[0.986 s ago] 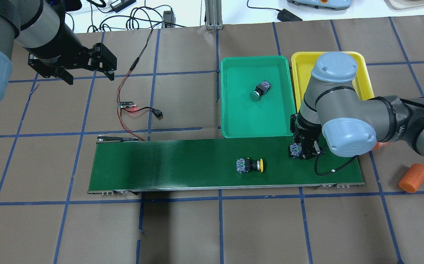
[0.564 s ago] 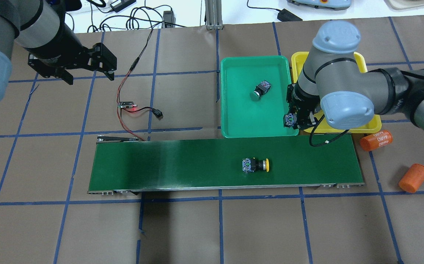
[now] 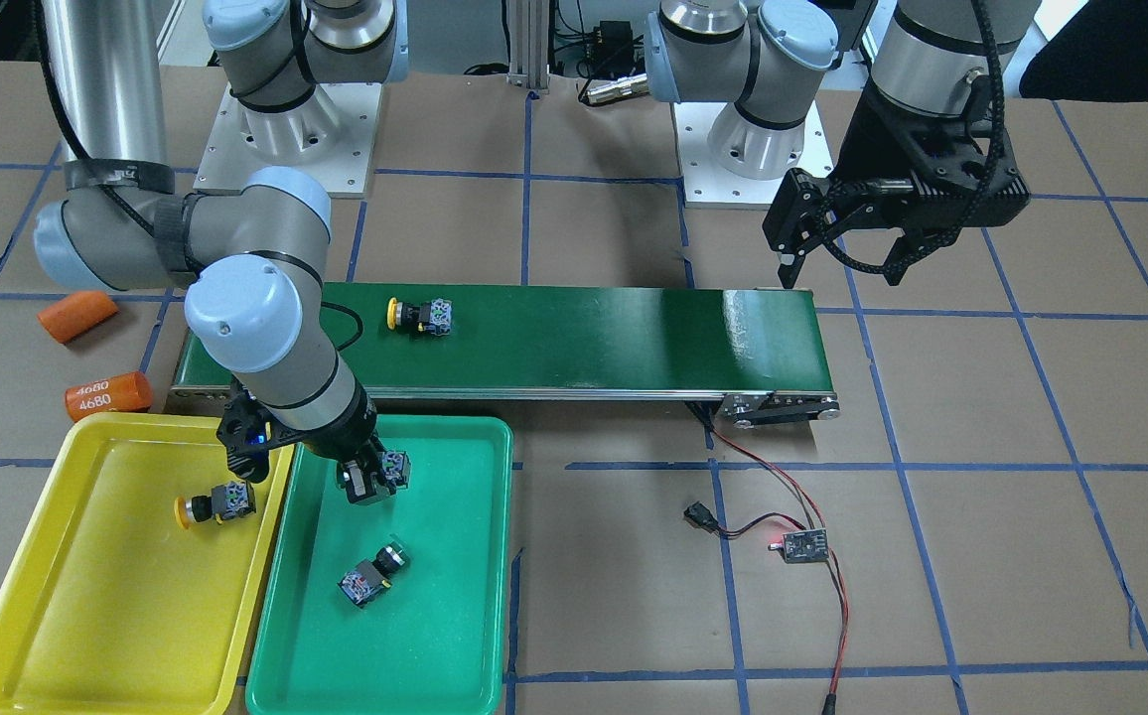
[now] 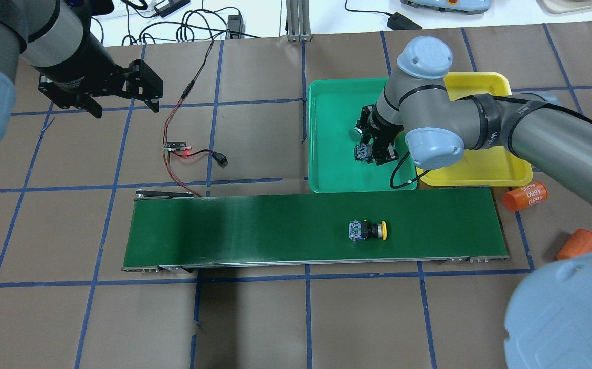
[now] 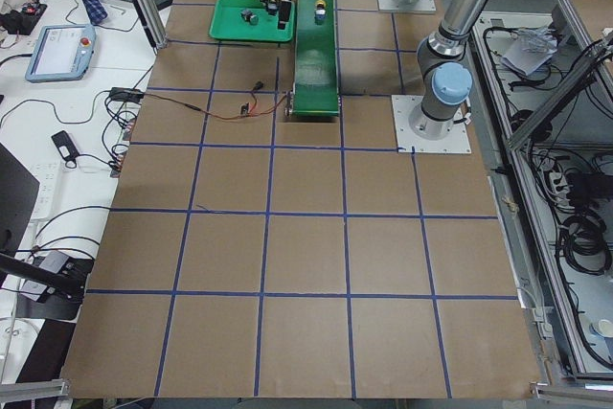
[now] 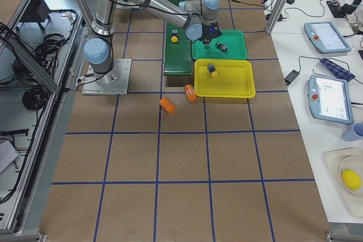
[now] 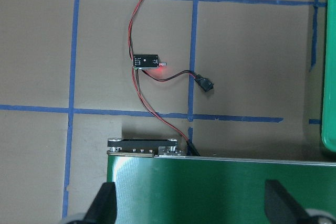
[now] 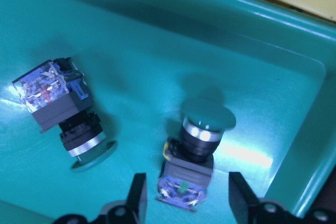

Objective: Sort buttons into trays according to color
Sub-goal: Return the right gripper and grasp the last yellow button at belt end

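- Green button A [image 8: 191, 150]: it is in the green tray [image 4: 326, 169], in the half nearer the conveyor belt [image 4: 250, 230]. Its domed cap points toward my right wrist camera and its grey contact block points away from it.
- My right jaws: released. They stand on either side of green button A, and a strip of tray floor shows between each finger [image 8: 137, 198] and the contact block.
- Green button B [image 8: 63, 108]: it lies on its side on the green tray floor, just beside green button A and not touching it.
- Yellow button C [image 3: 212, 504]: it lies on its side in the yellow tray [image 3: 87, 596], in the end nearer the conveyor belt.
- Yellow button D [image 4: 367, 230]: it lies on its side on the conveyor belt, outside both trays, toward the belt end nearer the trays.
- Trays: they sit side by side on the table [image 4: 70, 318], long edges together, with their short ends against the belt's far edge.
- My left jaws: released and grasping nothing. They hang above the table near the other end of the belt, well apart from all four buttons.
- Small circuit board [image 4: 178, 146]: it lies on the table between my left jaws and the green tray, with a red light on and red-and-black wires attached.
- Two orange cylinders [image 4: 525, 197] [image 4: 576, 244]: they lie on the table beyond the yellow tray's side of the belt. The nearer one is marked 4680.
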### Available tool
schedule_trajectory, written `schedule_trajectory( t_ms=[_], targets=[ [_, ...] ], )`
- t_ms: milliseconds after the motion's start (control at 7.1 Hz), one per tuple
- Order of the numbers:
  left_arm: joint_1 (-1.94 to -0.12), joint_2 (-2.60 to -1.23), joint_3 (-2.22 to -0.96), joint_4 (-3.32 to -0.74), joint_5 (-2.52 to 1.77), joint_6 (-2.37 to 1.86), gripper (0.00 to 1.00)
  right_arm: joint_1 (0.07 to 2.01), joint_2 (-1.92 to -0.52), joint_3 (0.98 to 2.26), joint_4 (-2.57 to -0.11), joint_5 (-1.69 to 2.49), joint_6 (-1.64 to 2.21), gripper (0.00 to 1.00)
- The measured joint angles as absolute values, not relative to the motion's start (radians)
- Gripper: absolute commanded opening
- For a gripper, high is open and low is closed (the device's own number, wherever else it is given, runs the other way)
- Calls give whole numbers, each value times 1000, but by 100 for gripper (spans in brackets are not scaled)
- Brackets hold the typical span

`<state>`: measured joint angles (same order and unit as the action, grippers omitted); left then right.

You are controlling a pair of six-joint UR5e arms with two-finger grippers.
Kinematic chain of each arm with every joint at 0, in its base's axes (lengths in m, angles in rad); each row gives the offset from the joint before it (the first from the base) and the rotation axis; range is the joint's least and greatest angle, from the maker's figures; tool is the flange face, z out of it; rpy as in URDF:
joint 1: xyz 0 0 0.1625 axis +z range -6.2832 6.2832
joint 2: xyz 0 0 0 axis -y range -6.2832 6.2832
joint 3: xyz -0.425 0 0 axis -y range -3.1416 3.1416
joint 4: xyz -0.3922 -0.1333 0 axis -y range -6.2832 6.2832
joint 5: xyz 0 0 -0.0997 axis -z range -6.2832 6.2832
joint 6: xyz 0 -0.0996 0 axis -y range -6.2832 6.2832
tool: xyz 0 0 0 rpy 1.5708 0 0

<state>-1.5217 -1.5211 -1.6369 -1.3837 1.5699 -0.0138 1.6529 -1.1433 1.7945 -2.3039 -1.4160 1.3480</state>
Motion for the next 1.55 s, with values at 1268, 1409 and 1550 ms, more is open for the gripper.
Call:
schedule_trajectory(
  t_ms=[1268,1409,1550],
  targets=[
    [-1523,-1525,-1635,-1382,1564,-25,100,1653,-1463,1975,-1912,-1522,1492,100],
    [-1523,-1525,-1635,-1382,1564,-24,100,1652,-1457,1983,-1935,-1531,1491,100],
    [-1523,-1525,-1635,-1382,1565,-22,100,1651,-1448,1986,-1959,-1535,1491,100]
  ],
)
